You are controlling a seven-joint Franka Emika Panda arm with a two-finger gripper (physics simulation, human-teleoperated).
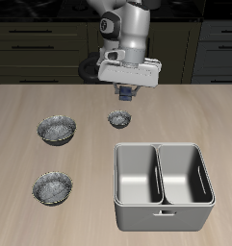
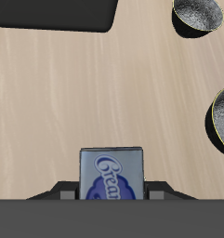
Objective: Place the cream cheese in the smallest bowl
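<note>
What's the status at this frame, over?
Gripper shut on cream cheese, held above the table. Smallest bowl empty, roughly below it. Nothing in the way.

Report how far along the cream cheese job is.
Done: the cream cheese is off the table, held in the gripper. In hand: the gripper hangs above the table, roughly over the smallest bowl. Left: lower the box into that bowl and release. The bowl looks empty.
</note>
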